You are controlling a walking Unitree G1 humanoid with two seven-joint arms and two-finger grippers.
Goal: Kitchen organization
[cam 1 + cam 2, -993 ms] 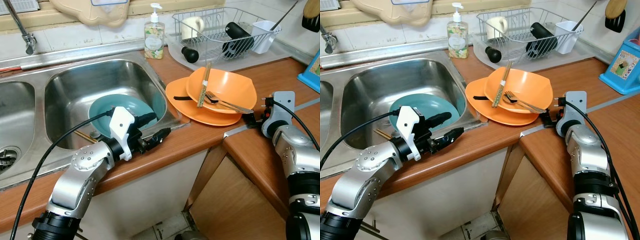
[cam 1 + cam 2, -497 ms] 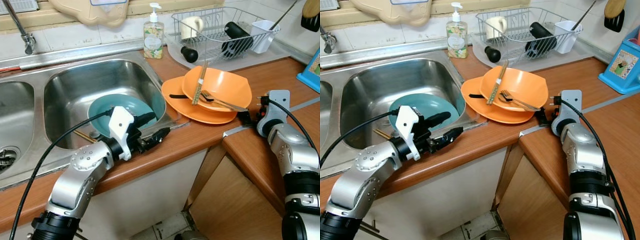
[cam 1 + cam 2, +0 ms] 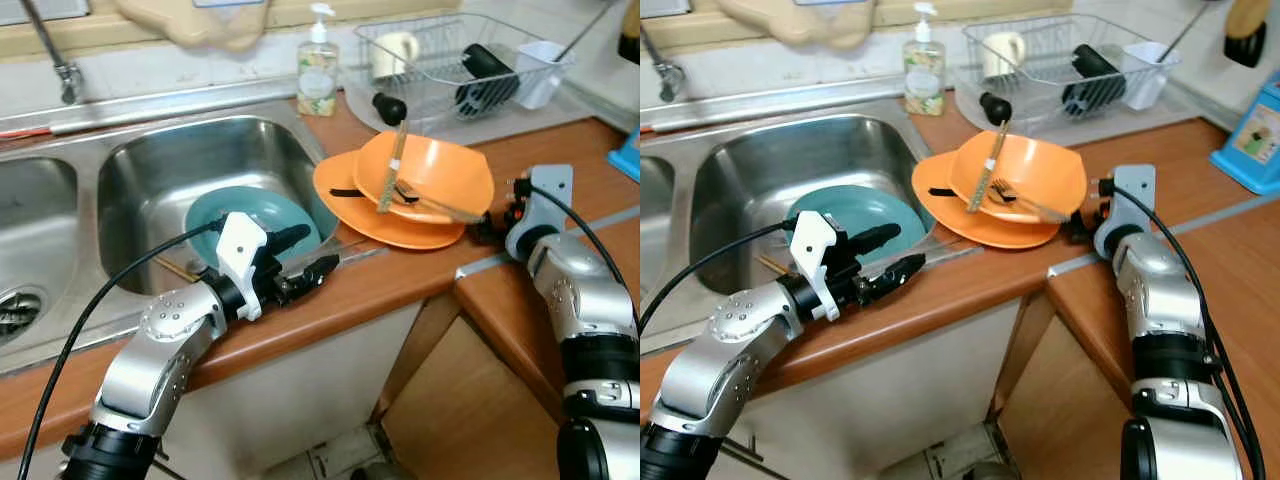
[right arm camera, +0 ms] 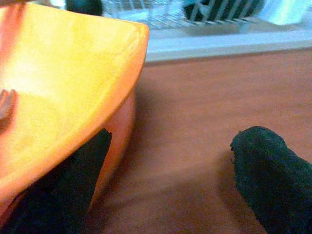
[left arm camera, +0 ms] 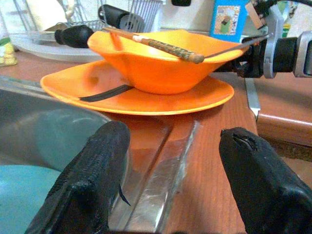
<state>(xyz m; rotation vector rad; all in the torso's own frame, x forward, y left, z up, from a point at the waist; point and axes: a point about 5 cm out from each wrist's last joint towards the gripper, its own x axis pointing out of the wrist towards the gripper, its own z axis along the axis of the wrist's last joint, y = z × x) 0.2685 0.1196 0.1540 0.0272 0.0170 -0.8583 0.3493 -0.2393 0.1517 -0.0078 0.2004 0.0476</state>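
An orange bowl (image 3: 430,175) sits on an orange plate (image 3: 345,205) on the wooden counter, right of the sink. Chopsticks (image 3: 390,160) and a fork (image 3: 432,203) lie across the bowl. My right gripper (image 3: 487,228) is open at the bowl's right edge; in the right wrist view one finger (image 4: 63,195) is tucked against the bowl's wall (image 4: 63,83). A teal plate (image 3: 250,215) lies in the right sink basin. My left gripper (image 3: 312,250) hovers open over the sink's front rim, pointing at the orange stack (image 5: 161,63), with nothing between its fingers.
A wire dish rack (image 3: 460,60) with a mug, a black bottle and a white cup stands at the back right. A soap bottle (image 3: 318,65) stands behind the sink. A blue box (image 3: 1255,130) is at the far right. A second basin lies to the left.
My right gripper has moved left against the bowl, and the orange bowl and plate have slid left toward the sink. The left arm has held still. The camera has shifted slightly.
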